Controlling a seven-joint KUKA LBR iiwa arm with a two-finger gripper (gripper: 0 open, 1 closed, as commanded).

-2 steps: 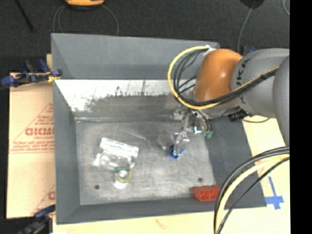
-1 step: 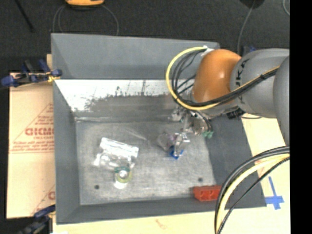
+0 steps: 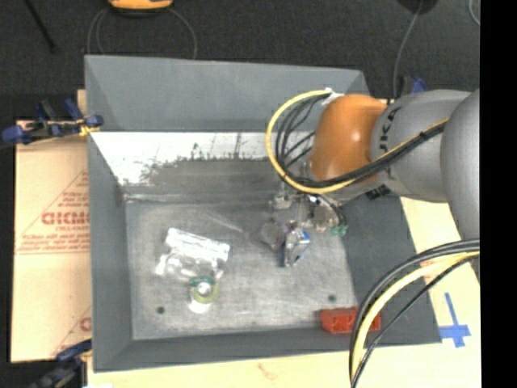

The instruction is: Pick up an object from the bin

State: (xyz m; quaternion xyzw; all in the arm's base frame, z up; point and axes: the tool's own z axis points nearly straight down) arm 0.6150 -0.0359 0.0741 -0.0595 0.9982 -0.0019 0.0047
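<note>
well right of the clear plastic packet (image 3: 194,253) hangs the gripper (image 3: 292,247)

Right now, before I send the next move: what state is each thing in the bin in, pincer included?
pincer: low over the bin floor, right of centre.
small blue thing: at the pincer's tip; gripped or not, cannot tell.
clear plastic packet: lying flat, left of centre, apart from the pincer.
round green-and-white thing: lying by the packet's near edge.
red block: lying at the near wall, right corner.
</note>
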